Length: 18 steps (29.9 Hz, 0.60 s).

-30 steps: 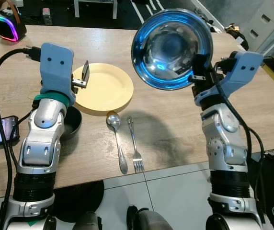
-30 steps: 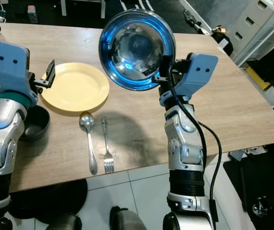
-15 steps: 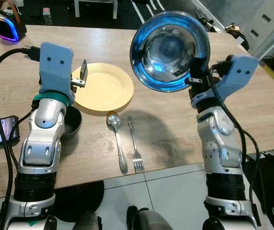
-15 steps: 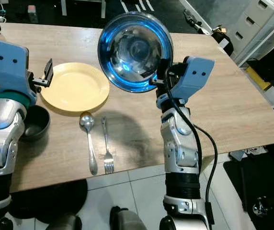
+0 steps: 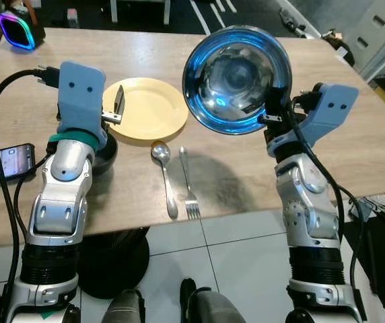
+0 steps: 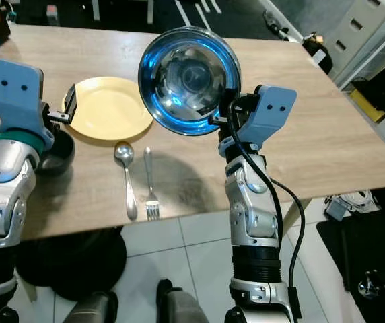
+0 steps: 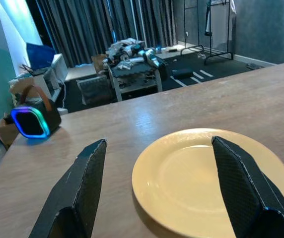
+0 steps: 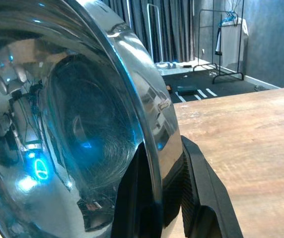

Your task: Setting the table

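My right gripper is shut on the rim of a large shiny steel bowl. It holds the bowl tilted up above the table's right half, hollow side towards me. In the right wrist view the bowl sits clamped between the black fingers. A yellow plate lies on the wooden table, with a spoon and a fork side by side in front of it. My left gripper hangs open over the plate's left edge, and in the left wrist view nothing is between its fingers.
A dark small bowl sits under my left forearm. A phone lies at the table's left edge, and a glowing speaker stands at the far left corner. The table's front edge is close, with tiled floor and a round black object below.
The whole view has shifted, so the table sits higher and farther in frame. The right gripper still holds the bowl, now slightly lower. The left arm keeps its pose.
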{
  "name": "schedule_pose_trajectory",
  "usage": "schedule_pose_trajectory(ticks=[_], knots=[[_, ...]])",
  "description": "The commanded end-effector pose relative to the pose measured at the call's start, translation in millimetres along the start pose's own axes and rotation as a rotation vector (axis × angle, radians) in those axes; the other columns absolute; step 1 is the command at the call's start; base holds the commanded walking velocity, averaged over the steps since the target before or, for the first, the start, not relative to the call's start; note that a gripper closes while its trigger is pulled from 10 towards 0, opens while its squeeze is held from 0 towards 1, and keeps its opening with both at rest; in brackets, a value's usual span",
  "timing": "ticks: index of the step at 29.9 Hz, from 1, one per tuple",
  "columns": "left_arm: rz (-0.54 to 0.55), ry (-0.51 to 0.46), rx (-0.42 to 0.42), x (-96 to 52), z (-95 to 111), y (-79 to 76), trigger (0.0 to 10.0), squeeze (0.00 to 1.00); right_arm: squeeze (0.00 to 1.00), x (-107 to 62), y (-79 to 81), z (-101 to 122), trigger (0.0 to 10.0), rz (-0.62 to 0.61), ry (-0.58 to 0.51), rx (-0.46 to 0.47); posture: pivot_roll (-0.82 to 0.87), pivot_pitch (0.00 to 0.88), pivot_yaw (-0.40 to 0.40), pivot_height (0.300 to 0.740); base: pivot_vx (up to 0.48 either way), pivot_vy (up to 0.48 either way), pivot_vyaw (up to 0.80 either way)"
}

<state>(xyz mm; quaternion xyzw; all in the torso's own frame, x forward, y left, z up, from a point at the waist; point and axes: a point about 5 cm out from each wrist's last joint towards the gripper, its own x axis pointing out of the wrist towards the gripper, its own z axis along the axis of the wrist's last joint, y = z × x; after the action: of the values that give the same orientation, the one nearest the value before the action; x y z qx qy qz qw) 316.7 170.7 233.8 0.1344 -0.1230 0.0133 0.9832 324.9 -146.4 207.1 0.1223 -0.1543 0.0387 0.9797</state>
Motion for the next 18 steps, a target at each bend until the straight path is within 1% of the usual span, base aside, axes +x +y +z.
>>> schedule_pose_trajectory(ticks=[1, 18], knots=[[-0.003, 0.015, 0.004, -0.5, -2.8, -2.5, 10.0, 0.00, 0.00, -1.2, -4.5, 3.0, 10.0, -0.014, -0.017, -0.008, 0.11, 0.024, -0.079, 0.740, -0.375, 0.000, 0.00], [-0.009, 0.008, 0.001, 1.0, -2.7, -3.3, 10.0, 0.00, 0.00, -1.5, -2.0, 1.6, 10.0, 0.002, -0.012, -0.020, 0.11, 0.011, -0.074, 0.740, -0.377, 0.000, 0.00]])
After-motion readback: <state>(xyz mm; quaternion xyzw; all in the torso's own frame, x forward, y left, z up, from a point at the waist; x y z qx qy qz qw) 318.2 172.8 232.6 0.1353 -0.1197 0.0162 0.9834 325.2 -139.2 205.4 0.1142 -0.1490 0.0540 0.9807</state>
